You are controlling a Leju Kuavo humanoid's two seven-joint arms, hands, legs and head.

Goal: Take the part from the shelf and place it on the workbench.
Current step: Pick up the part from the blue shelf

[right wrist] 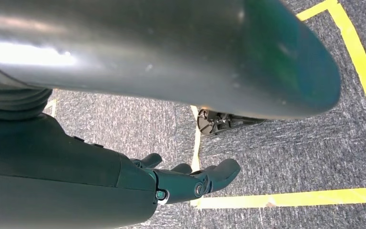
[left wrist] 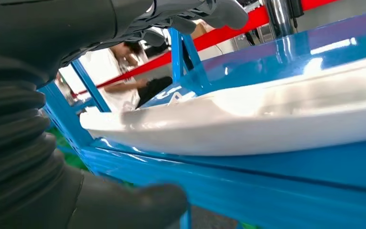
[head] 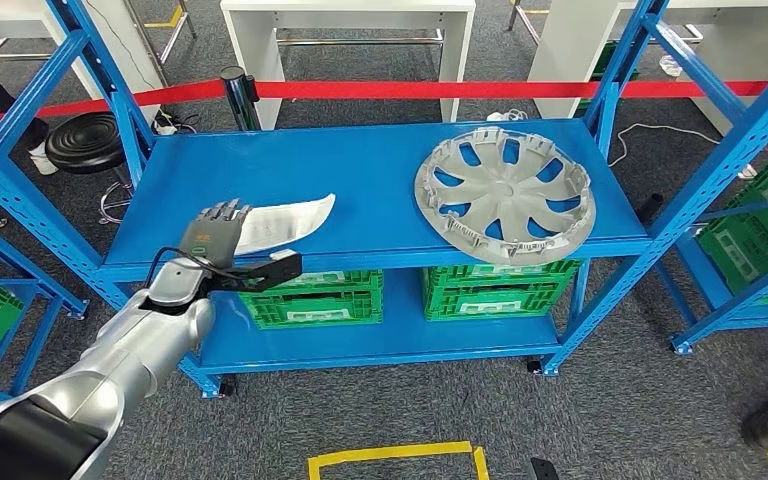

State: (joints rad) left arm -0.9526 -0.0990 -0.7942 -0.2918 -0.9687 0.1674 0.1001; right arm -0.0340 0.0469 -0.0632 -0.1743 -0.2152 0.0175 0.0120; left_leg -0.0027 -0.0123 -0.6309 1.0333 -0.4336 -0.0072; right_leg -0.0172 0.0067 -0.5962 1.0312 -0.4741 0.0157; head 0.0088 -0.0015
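A white curved part lies near the front left of the blue shelf's top board. My left hand is at the part's left end, with its fingers over the part and its thumb stretched along the shelf's front edge. In the left wrist view the part lies flat on the board. The fingers hover above it with a gap, and the thumb sits below the edge. My right hand hangs over the carpet with its fingers loosely apart, holding nothing.
A silver hubcap lies on the shelf's right half. Green crates stand on the lower board. Red barrier tape, a black stool and white tables stand behind. More blue racks flank both sides. A person in white sits beyond the rack.
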